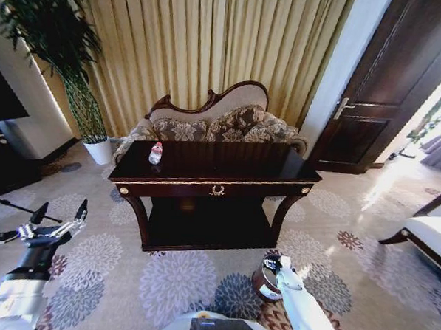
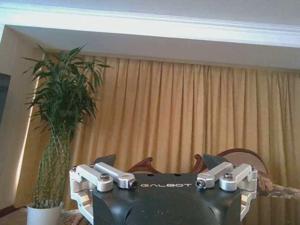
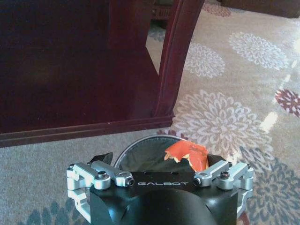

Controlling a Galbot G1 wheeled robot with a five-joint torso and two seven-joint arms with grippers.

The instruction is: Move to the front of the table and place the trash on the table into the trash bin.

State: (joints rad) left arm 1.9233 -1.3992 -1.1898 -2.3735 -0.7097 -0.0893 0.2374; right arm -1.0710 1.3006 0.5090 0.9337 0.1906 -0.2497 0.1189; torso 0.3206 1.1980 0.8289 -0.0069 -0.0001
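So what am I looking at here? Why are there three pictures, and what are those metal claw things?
It's a robot on wheels with two arms, and each picture comes from one of its cameras. The head view looks down at a dark table with a plastic bottle lying on it. The claws are grippers, the robot's hands. The left gripper is open and holds nothing; it is raised off to the side, and its wrist camera faces a curtain and a plant. The right gripper hangs just over a small round bin on the carpet by the table. Its wrist camera looks into the bin, with an orange scrap at the right finger, above the rim. It is open too.
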